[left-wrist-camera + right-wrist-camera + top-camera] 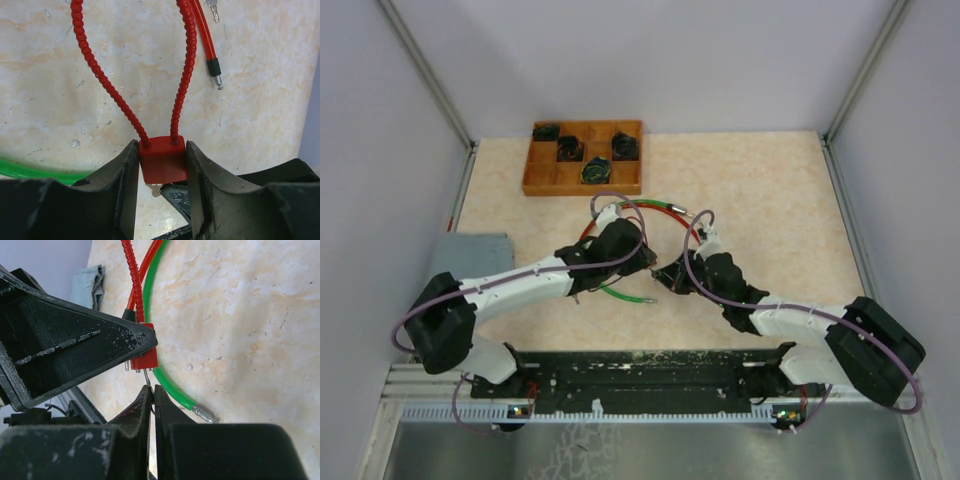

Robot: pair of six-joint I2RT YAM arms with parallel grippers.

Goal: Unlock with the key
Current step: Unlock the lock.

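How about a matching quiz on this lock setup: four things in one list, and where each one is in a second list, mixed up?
Things
1. red lock
2. key
3. green cable
4. wooden tray

Places
A. at the far edge of the table, dark items in some compartments
B. pinched in the right tool, tip at the lock's underside
C. clamped between the fingers of the left tool
D. lying loose on the tabletop, in neither tool

Pairs: 1-C, 2-B, 3-D, 4-A
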